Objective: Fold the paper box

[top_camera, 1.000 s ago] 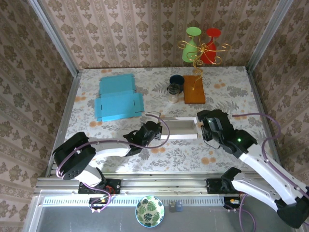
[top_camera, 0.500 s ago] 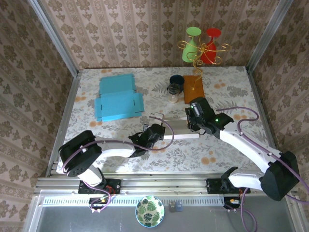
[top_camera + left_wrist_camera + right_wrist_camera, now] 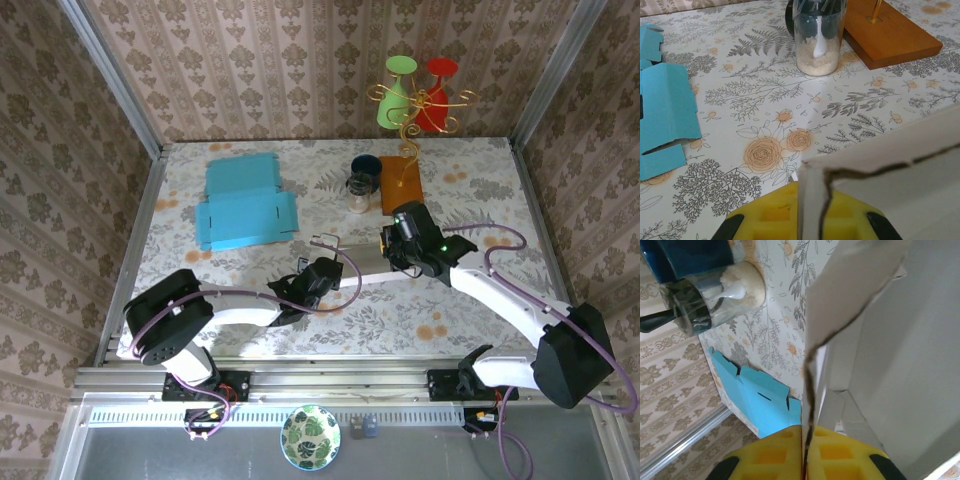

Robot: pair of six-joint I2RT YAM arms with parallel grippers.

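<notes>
The white paper box is sitting mid-table between the arms, a shallow open tray of matte card with rough, dark-lined edges. The left gripper is clamping the box's left wall between ridged yellow foam pads, jaws nearly together. The right gripper is pinching the thin far-right wall just as narrowly. A second ago it was standing open at the box's right end; it has swung inward and closed. Flat blue cartons are lying at the far left.
</notes>
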